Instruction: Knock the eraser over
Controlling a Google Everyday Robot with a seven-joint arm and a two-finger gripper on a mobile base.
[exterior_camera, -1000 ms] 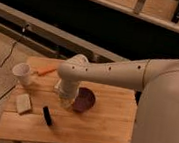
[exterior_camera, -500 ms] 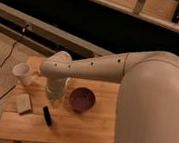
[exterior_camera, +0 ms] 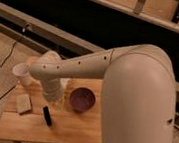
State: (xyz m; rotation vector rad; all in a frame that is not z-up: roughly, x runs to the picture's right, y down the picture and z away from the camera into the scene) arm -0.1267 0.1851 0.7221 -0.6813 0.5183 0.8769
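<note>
One black eraser (exterior_camera: 47,115) sits where it was on the wooden table (exterior_camera: 76,133), between the tan block (exterior_camera: 23,104) and the purple bowl (exterior_camera: 82,99). The gripper (exterior_camera: 57,99) has swung leftward, now just behind the eraser; its opening cannot be told.

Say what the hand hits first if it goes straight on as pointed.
Likely the eraser, just below the hand, which points down at the table beside the bowl; depth unclear.
</note>
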